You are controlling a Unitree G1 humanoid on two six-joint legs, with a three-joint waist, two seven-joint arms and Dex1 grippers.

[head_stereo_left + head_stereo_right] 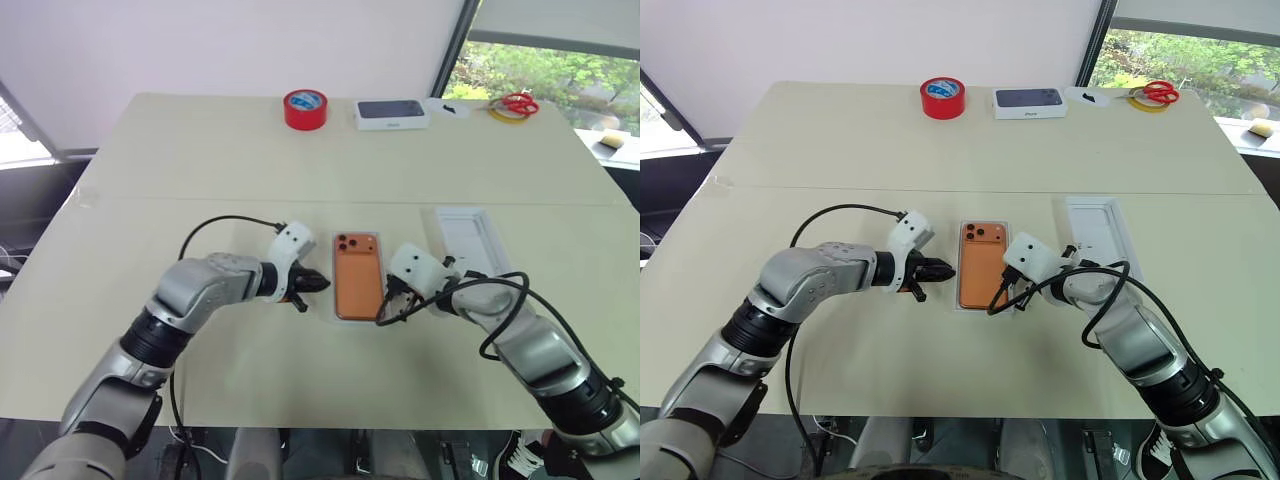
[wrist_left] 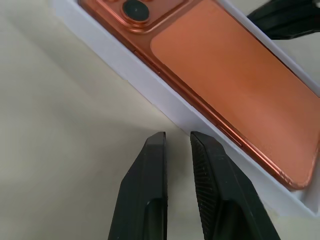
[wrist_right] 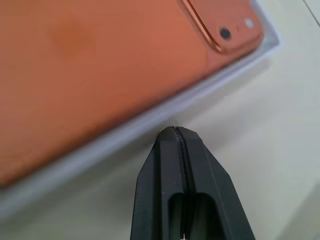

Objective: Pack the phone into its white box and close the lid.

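Orange-copper smartphone (image 1: pixel 358 281) with rounded corners and dark camera lenses lies back up inside the shallow white cardboard box (image 2: pixel 165 100), between both grippers. Left gripper (image 2: pixel 176 136), fingers narrowly parted and holding nothing, points at the box's side wall. Right gripper (image 3: pixel 175 131), fingers pressed together, empty, sits just beside the opposite wall. Beyond the right gripper lies the shallow white rectangular lid (image 1: pixel 470 238).

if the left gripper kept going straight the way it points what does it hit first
Most likely the white box: the left gripper aims at its near side wall, just short of it, fingers slightly apart. The phone lies inside, behind that wall. The remaining gap is hard to judge.
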